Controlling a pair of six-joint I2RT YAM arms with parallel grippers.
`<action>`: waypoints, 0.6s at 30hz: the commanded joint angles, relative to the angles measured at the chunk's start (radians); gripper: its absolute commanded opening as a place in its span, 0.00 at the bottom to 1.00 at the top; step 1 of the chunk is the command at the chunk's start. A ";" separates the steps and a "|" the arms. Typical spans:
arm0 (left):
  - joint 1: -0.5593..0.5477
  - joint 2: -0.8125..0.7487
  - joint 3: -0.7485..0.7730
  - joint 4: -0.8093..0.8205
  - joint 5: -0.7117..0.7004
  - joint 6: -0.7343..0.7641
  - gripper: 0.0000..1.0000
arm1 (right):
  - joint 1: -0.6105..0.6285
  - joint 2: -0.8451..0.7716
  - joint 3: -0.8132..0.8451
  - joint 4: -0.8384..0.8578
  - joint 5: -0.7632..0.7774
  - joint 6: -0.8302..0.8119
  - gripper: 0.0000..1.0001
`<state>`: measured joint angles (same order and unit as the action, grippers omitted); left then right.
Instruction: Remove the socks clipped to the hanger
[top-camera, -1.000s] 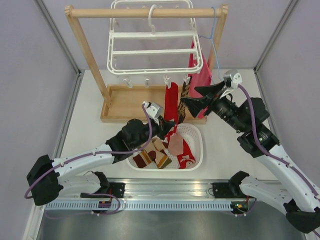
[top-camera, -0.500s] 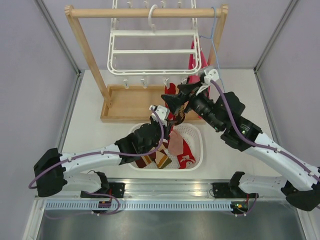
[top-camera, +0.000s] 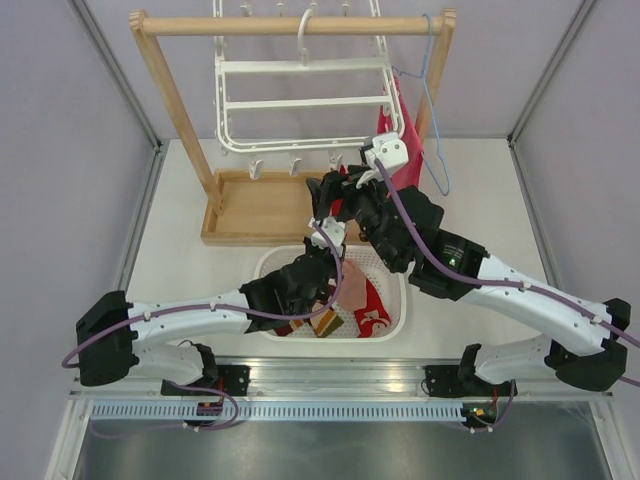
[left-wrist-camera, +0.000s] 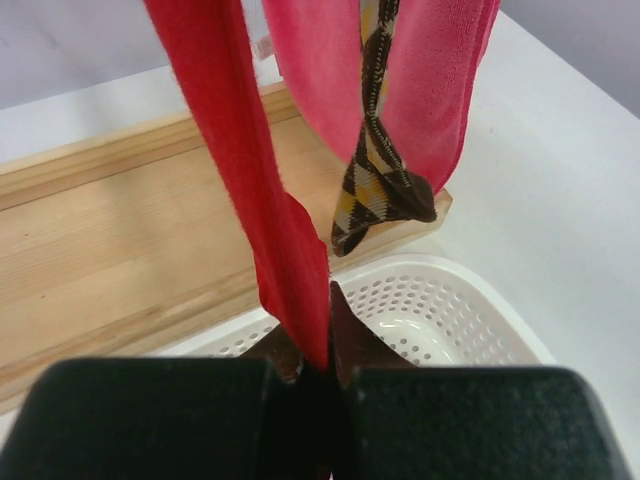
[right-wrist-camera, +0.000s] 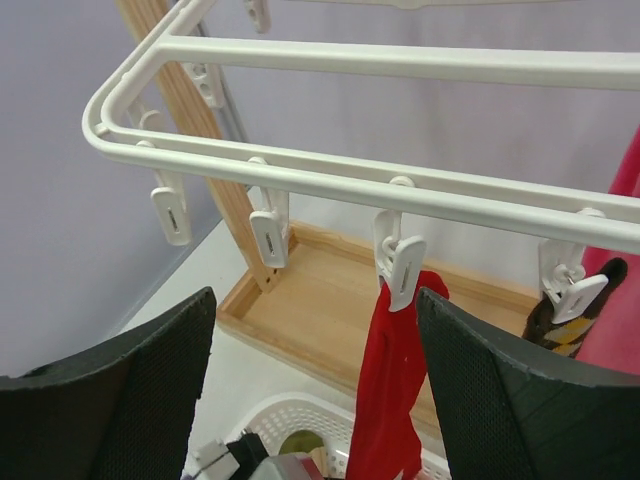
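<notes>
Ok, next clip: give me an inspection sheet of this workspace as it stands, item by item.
Surface: white table, carrying a wooden rack and a white perforated plastic basket.
Job's things: large white plastic drying frame hangs from the rack's rod; a red sock and a brown-and-cream diamond-patterned sock hang from its small white clips; several more clips are bare; loose socks lie in the basket.
Clutter: large pink-red cloth on a thin light-blue wire hanger.
Claws: left claw shut on the red sock's lower end; right claw open, facing that sock's clip.
Cables: purple cables along both arms; no snag seen.
Surroundings: pale lilac walls, metal rail at the near edge.
</notes>
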<state>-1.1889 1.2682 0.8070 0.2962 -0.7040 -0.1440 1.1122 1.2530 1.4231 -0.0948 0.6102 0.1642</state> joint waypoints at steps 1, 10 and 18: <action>-0.018 0.013 0.044 0.006 -0.071 0.053 0.02 | 0.047 0.043 0.068 -0.008 0.241 -0.055 0.84; -0.034 0.014 0.047 0.011 -0.104 0.063 0.02 | 0.092 0.152 0.152 -0.019 0.472 -0.100 0.84; -0.046 0.013 0.047 0.026 -0.115 0.083 0.02 | 0.097 0.243 0.230 -0.002 0.603 -0.158 0.84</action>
<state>-1.2217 1.2781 0.8131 0.2939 -0.7952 -0.1047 1.2030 1.4754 1.5967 -0.1123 1.1175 0.0521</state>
